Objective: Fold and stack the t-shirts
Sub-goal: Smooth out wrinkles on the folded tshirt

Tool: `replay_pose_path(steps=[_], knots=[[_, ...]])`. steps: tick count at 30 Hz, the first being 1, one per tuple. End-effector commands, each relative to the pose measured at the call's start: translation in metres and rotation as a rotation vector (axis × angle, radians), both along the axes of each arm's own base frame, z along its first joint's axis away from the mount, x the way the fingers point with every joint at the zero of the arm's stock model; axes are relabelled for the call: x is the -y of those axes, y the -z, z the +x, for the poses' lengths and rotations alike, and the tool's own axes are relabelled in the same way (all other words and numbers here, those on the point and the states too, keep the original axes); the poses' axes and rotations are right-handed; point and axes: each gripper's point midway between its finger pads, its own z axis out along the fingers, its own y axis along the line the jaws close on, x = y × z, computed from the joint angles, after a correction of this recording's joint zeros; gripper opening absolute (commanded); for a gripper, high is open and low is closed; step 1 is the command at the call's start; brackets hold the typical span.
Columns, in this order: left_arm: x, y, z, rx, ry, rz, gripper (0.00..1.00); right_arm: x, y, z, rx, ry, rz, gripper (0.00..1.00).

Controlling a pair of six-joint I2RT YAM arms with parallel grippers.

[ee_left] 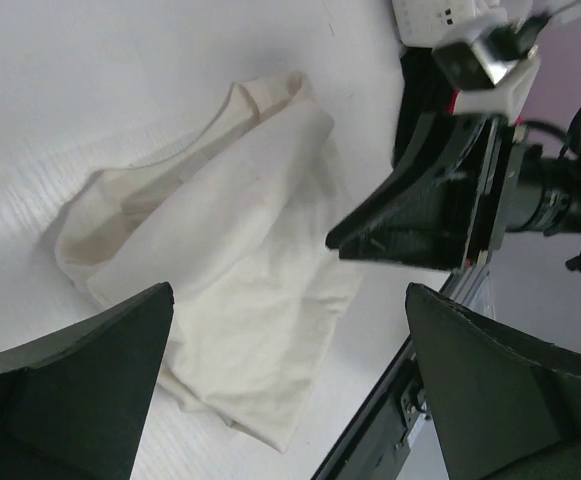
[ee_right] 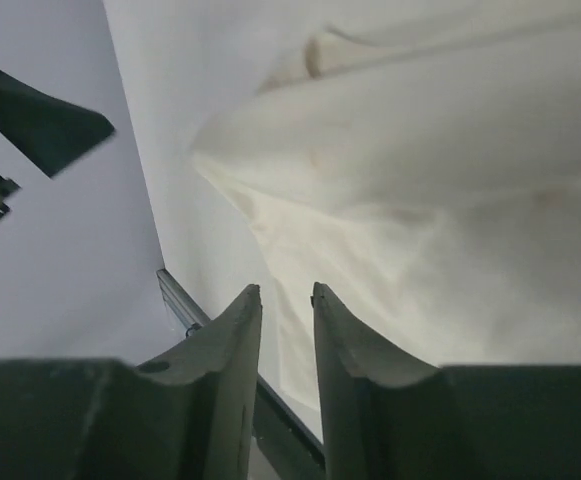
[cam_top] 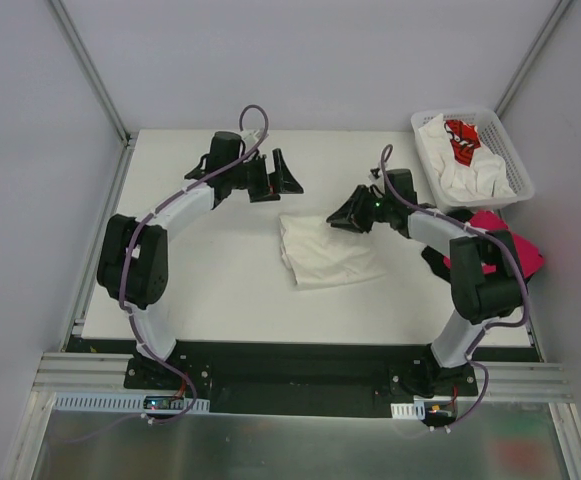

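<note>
Top external view shows one cream t-shirt (cam_top: 325,250) roughly folded at the centre of the table (cam_top: 210,260), a stack already begun. More shirts (cam_top: 465,165) wait in the basket (cam_top: 515,150) at 1 o'clock; a pink shirt (cam_top: 515,250) tops the stack at 3 o'clock. Left gripper (cam_top: 275,180) hangs wide open; right gripper (cam_top: 338,220), jaws narrowed to a slit with nothing visibly pinched, hovers at the cream t-shirt's 1 o'clock corner. Most work seemingly remains.

Your folded t-shirt (cam_top: 322,250) lies at the middle of the table (cam_top: 220,290). The basket (cam_top: 513,150) stands at the far right corner with bundled t-shirts (cam_top: 465,165) in it. A stack of folded t-shirts (cam_top: 526,256) lies just before it.
</note>
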Motion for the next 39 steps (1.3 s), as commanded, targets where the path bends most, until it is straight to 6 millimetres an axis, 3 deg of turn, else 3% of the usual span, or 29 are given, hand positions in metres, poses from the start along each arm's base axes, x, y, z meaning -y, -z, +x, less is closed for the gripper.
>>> replay_pose_path(steps=[1, 5, 11, 17, 21, 22, 34, 36, 39], knots=[[0.010, -0.031, -0.021, 0.091, 0.041, -0.022, 0.99, -0.003, -0.016, 0.031, 0.065, -0.021, -0.033, 0.25], [0.014, -0.021, -0.036, 0.065, 0.057, -0.013, 0.99, -0.005, 0.004, 0.040, 0.034, -0.028, -0.052, 0.14], [0.024, -0.024, -0.054, 0.078, 0.095, -0.012, 0.99, 0.000, 0.007, 0.029, 0.036, -0.025, -0.068, 0.13], [0.030, -0.023, -0.054, 0.073, 0.114, -0.018, 0.99, 0.004, 0.014, 0.023, 0.026, -0.022, -0.083, 0.14], [0.031, -0.017, -0.055, 0.059, 0.121, -0.015, 0.99, 0.001, 0.032, 0.038, 0.001, -0.020, -0.093, 0.14], [0.032, -0.015, -0.056, 0.053, 0.124, -0.013, 0.99, 0.001, 0.045, 0.042, -0.025, -0.018, -0.099, 0.14], [0.042, -0.009, -0.072, 0.041, 0.181, -0.017, 0.99, -0.017, 0.072, 0.109, -0.047, 0.038, -0.019, 0.18], [0.048, -0.008, -0.078, 0.040, 0.208, -0.019, 0.99, -0.016, 0.084, 0.113, -0.086, 0.051, -0.007, 0.19], [0.052, -0.005, -0.080, 0.033, 0.217, -0.018, 0.99, -0.014, 0.083, 0.119, -0.085, 0.053, 0.026, 0.19]])
